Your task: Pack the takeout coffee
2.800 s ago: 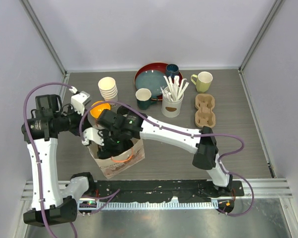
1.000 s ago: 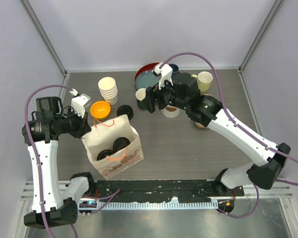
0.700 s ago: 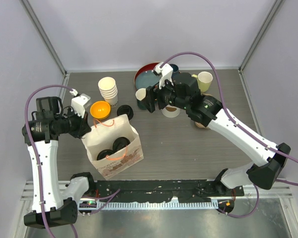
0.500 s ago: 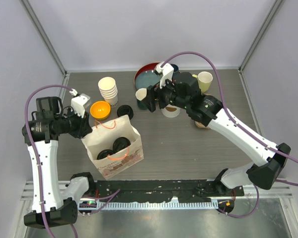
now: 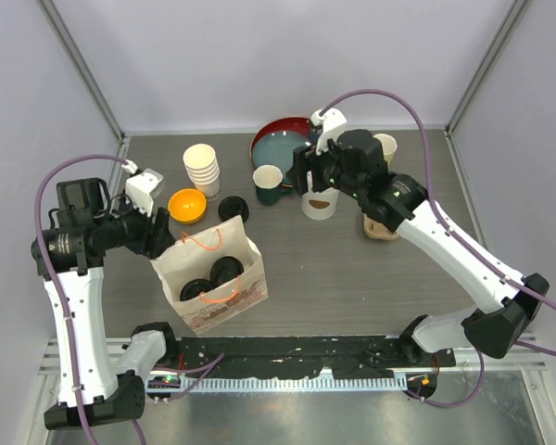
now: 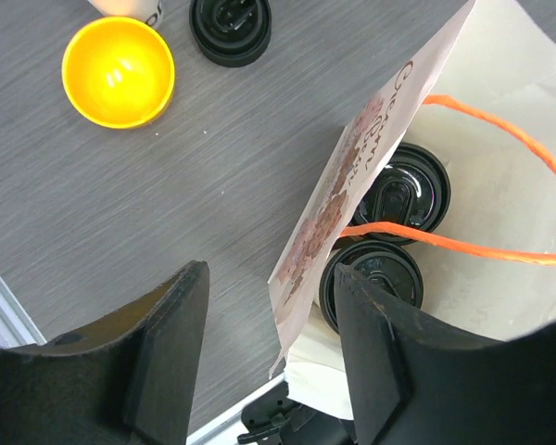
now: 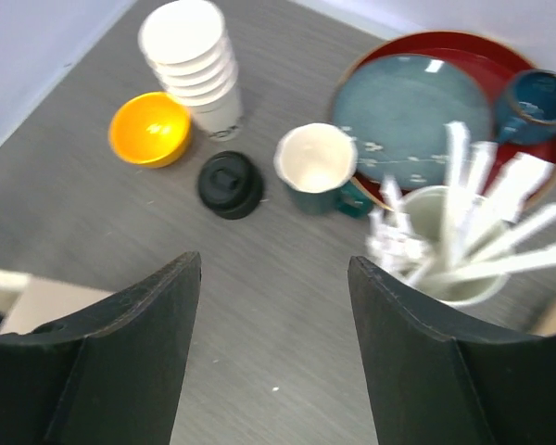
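Two takeout coffee cups with black lids [image 5: 225, 270] [image 5: 196, 289] stand inside the open paper bag [image 5: 232, 301] with orange handles. In the left wrist view both lids [image 6: 406, 190] [image 6: 375, 283] show past the bag's printed wall [image 6: 352, 185]. My left gripper [image 5: 160, 234] [image 6: 271, 278] is open at the bag's left side, and the bag's edge hangs between its spread fingers without being pinched. Over the table, near the white stirrer holder, my right gripper [image 5: 306, 174] [image 7: 273, 269] is open with nothing in it.
A loose black lid [image 5: 232, 209] [image 7: 229, 184], an orange bowl [image 5: 186, 205] [image 6: 119, 71] and a stack of paper cups [image 5: 201, 165] sit behind the bag. A teal mug [image 5: 268, 184], red tray [image 5: 276, 125], stirrer holder [image 5: 320, 202] and cardboard carrier [image 5: 382, 222] stand further right.
My left gripper has opened and let go of the bag's edge. The right arm has drifted right, toward the stirrer holder and tray.
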Available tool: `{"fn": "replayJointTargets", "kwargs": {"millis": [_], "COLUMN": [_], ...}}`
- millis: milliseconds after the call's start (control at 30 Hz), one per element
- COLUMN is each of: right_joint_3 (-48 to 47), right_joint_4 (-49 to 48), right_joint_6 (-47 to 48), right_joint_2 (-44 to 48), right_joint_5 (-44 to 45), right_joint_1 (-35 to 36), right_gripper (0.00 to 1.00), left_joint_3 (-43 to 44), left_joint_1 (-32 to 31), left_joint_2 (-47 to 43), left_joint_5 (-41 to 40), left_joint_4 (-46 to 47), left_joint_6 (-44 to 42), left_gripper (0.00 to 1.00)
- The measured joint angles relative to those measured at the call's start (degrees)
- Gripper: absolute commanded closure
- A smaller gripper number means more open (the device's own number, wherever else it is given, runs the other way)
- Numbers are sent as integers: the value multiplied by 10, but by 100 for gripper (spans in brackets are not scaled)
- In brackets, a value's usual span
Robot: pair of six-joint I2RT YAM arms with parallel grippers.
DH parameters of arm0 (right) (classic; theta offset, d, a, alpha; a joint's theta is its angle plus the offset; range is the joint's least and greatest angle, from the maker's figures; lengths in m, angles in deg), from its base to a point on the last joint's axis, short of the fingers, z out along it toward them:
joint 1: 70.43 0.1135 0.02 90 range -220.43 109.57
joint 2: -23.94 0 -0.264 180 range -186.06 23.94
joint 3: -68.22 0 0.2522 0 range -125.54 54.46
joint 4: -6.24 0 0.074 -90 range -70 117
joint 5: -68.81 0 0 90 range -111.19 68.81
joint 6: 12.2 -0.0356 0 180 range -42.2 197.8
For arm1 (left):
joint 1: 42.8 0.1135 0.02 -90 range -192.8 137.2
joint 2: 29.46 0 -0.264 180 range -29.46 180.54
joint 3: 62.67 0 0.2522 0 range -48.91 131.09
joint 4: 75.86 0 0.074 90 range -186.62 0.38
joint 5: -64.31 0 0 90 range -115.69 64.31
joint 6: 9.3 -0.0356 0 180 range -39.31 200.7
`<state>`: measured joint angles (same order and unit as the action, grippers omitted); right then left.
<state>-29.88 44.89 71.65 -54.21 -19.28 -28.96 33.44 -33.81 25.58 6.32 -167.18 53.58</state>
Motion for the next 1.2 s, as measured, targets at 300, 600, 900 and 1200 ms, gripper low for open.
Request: {"fn": "replayJointTargets", "kwargs": {"millis": [300,600,900,1200], "right_joint_3": [0,10,12,12], "right_joint_4": [10,-2,-25,-49], "right_joint_6": [13,68,107,138], "right_joint_2": [-5,-101,-153,-192], "right_joint_5": [55,-54,-37,-5], "right_joint_1": [-126,-164,-160,-161], "right_gripper": [56,53,60,93], "left_joint_3": [58,75,46,40], "left_joint_1": [0,0,0,0], "left_joint_2": [-2,-25,-24,-23], "left_joint_5": [-5,-110,-141,-140], "left_joint_4": [-1,-2,6,6], "left_joint_6": [22,121,167,166], "left_gripper": [29,25,25,25]}}
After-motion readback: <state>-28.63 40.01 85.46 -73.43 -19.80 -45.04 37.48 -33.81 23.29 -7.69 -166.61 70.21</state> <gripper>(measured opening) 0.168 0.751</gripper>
